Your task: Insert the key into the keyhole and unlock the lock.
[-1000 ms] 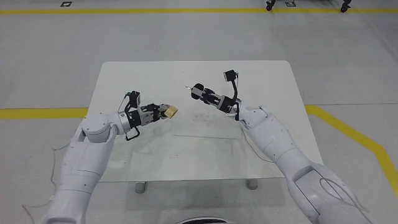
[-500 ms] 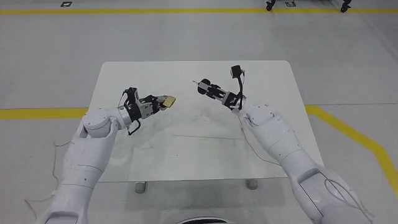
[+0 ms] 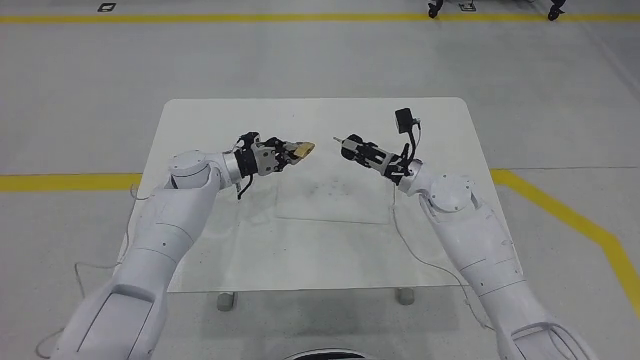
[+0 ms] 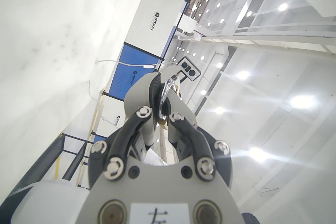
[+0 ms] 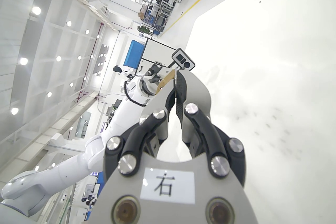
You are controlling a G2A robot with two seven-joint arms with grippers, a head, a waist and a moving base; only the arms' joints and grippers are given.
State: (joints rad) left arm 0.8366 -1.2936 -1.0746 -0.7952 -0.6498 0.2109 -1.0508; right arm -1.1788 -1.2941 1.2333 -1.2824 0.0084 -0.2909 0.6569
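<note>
Above the middle of the white table (image 3: pixel 430 125), the two arms face each other. My left gripper (image 3: pixel 284 150) is shut on a brass padlock (image 3: pixel 302 147), whose body points toward the other arm. In the left wrist view its fingers (image 4: pixel 143 93) pinch the silver shackle (image 4: pixel 167 89). My right gripper (image 3: pixel 353 146) is shut on a small silver key (image 3: pixel 339 139), tip toward the padlock, with a short gap between them. From the right wrist view, the padlock (image 5: pixel 164 82) shows just beyond the shut right gripper (image 5: pixel 175 91); the key is hidden there.
A thin clear sheet (image 3: pixel 330 205) lies on the table under and in front of the grippers. A cable (image 3: pixel 405 222) trails along the right arm. Bare floor with yellow lines (image 3: pixel 300 17) surrounds the table.
Both arms have shifted to the right. The left gripper has carried the padlock right and farther from the robot. The right gripper has drawn the key right, so the gap stays similar.
</note>
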